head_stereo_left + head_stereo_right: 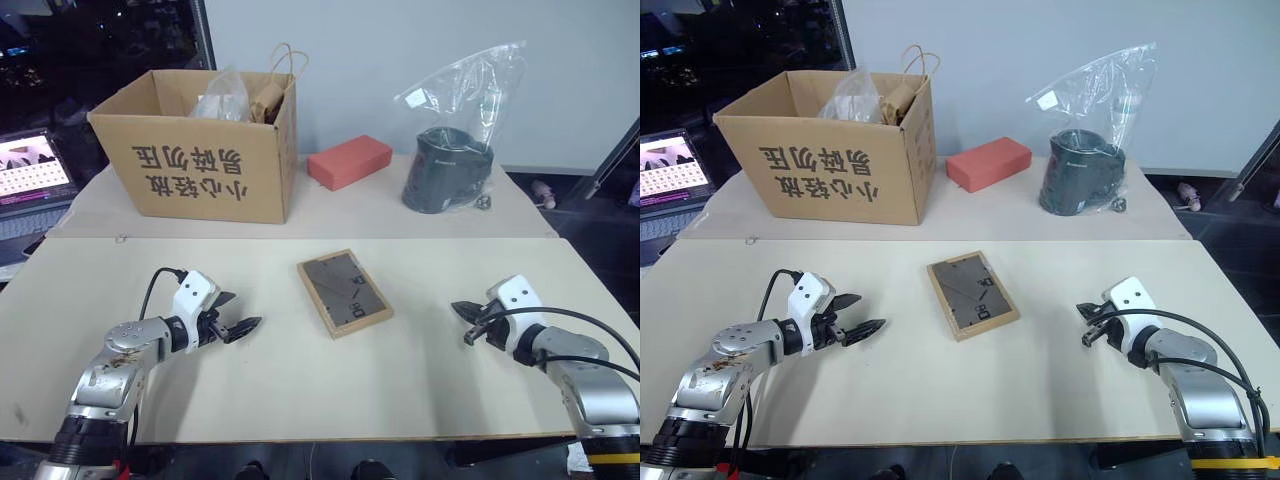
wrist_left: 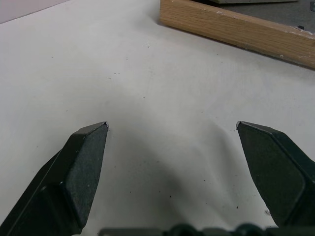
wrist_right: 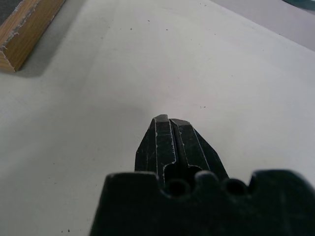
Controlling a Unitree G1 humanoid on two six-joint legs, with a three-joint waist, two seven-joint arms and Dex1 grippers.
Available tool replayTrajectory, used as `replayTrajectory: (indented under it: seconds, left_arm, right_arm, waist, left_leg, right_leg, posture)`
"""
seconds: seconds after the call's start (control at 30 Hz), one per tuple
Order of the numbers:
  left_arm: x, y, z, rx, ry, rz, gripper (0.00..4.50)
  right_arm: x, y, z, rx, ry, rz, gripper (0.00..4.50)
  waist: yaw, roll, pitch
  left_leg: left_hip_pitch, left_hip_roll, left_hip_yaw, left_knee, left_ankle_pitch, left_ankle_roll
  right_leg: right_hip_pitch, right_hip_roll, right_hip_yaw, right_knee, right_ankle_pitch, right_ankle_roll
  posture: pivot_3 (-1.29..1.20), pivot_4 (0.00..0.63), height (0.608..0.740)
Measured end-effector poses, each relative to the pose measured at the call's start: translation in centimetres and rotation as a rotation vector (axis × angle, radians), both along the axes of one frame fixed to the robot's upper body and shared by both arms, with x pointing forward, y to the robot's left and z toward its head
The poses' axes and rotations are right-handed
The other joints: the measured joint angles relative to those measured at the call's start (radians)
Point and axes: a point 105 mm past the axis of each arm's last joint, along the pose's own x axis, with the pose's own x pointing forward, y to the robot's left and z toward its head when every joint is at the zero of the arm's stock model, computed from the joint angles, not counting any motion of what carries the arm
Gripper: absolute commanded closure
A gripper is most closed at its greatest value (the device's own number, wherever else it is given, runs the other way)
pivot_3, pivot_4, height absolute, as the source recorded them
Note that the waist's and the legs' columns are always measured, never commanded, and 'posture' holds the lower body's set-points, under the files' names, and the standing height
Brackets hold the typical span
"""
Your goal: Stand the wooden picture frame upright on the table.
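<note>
Both end effectors flank the wooden picture frame (image 1: 344, 292), well apart.

I see the wooden picture frame (image 1: 344, 292) lying back-up between my 2 pincers, so its picture side is hidden against the table (image 1: 300, 380). Ahead of my left pincer (image 2: 172, 129), the wrist view cuts the frame down to 1 wooden edge. Ahead of my right pincer (image 3: 169, 119), just 1 corner shows. Far beyond, the cardboard box (image 1: 205, 150) hides most of its contents.
</note>
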Motion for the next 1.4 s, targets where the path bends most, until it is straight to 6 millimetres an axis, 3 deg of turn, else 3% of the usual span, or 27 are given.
replayTrajectory:
  seconds: [0.13, 0.27, 0.37, 0.47, 0.53, 0.67, 0.8, 0.9, 1.1, 1.23, 1.4]
  left_arm:
    - [0.1, -0.2, 0.2, -0.015, 0.049, -0.007, 0.94]
    - [1.1, -1.5, 2.8, -0.016, 0.027, -0.031, 2.33]
    - [1.5, -4.4, 2.5, -0.001, 0.043, -0.093, 3.39]
    - [1.6, -8.3, 0.4, 0.058, 0.09, -0.188, 4.47]
    - [2.3, -8.9, -0.8, 0.13, 0.102, -0.174, 4.47]
    - [3.4, -9.4, -0.6, 0.174, 0.062, -0.155, 4.47]
    - [3.6, -9.8, -0.6, 0.177, 0.051, -0.158, 4.47]
    - [3.7, -9.5, -0.7, 0.187, 0.042, -0.152, 4.47]
    - [2.1, -7.7, -1.0, 0.187, 0.072, -0.165, 4.47]
    - [-0.8, -6.1, -1.7, 0.247, 0.104, -0.228, 4.47]
    - [-1.8, -4.4, -1.9, 0.313, 0.111, -0.235, 4.47]
  right_arm:
    - [0.2, 0.0, 0.2, -0.035, 0.013, 0.032, 4.5]
    - [2.1, -0.2, 2.6, -0.174, -0.055, 0.072, 4.5]
    - [4.4, 1.1, 2.7, -0.221, -0.065, 0.107, 4.5]
    - [6.6, 3.3, 2.7, -0.232, -0.066, 0.166, 4.5]
    - [7.8, 4.4, 2.7, -0.241, -0.066, 0.196, 4.5]
    - [9.2, 6.8, 2.0, -0.223, -0.052, 0.27, 4.5]
    - [8.3, 11.6, -0.7, -0.135, 0.01, 0.456, 4.5]
    - [7.9, 13.0, -1.0, -0.091, 0.011, 0.5, 4.5]
    - [4.4, 15.5, -1.9, -0.03, 0.033, 0.62, 4.5]
    - [1.6, 15.5, -2.3, -0.026, 0.082, 0.642, 4.5]
    - [-0.9, 15.9, -1.7, 0.014, 0.138, 0.627, 4.5]
  waist:
    - [-0.001, 0.0, 0.0]
    - [-0.003, -0.001, -0.001]
    - [-0.005, -0.001, -0.001]
    - [-0.002, -0.001, -0.001]
    - [-0.003, -0.001, -0.001]
    - [-0.003, -0.001, -0.001]
    - [-0.003, 0.0, -0.001]
    - [-0.003, 0.0, -0.001]
    - [-0.021, 0.001, -0.001]
    - [-0.025, 0.002, -0.002]
    - [-0.03, 0.002, -0.003]
  left_leg:
    - [-0.001, 0.0, 0.0, 0.001, 0.0, 0.0]
    - [0.0, 0.0, 0.0, 0.003, 0.0, 0.001]
    - [0.001, 0.0, 0.0, 0.005, -0.001, 0.001]
    - [0.0, -0.001, -0.001, 0.006, -0.001, 0.001]
    - [-0.001, -0.001, -0.002, 0.007, -0.001, 0.001]
    - [0.0, -0.001, -0.004, 0.008, -0.001, 0.002]
    - [0.0, -0.001, -0.011, 0.009, -0.001, 0.001]
    - [0.0, -0.001, -0.013, 0.01, -0.001, 0.001]
    - [0.001, -0.001, -0.015, 0.009, -0.001, 0.001]
    - [0.001, -0.001, -0.016, 0.008, -0.001, 0.001]
    - [0.005, -0.001, -0.015, 0.008, -0.002, 0.002]
  right_leg:
    - [0.0, 0.0, 0.0, 0.0, 0.0, 0.001]
    - [0.002, 0.0, 0.0, 0.0, -0.002, 0.006]
    - [0.003, 0.0, 0.0, 0.0, -0.002, 0.006]
    - [0.003, 0.0, -0.001, 0.0, 0.001, 0.001]
    - [0.004, 0.0, -0.001, 0.0, 0.001, 0.001]
    - [0.008, 0.0, -0.004, -0.001, 0.001, 0.001]
    - [0.012, 0.0, -0.011, -0.002, 0.001, 0.0]
    - [0.014, 0.0, -0.013, -0.001, 0.001, 0.0]
    - [0.014, 0.0, -0.015, 0.001, 0.0, 0.0]
    - [0.015, 0.0, -0.016, 0.001, -0.001, -0.001]
    - [0.016, 0.0, -0.016, 0.001, -0.006, 0.003]
  posture:
    - [0.0, 0.15, 0.74]
    - [0.0, 0.15, 0.74]
    - [0.0, 0.15, 0.74]
    - [0.0, 0.15, 0.74]
    - [0.0, 0.15, 0.74]
    - [0.0, 0.15, 0.74]
    - [0.0, 0.15, 0.74]
    - [0.0, 0.15, 0.74]
    - [0.0, 0.15, 0.74]
    - [0.0, 0.15, 0.74]
    - [0.0, 0.15, 0.74]
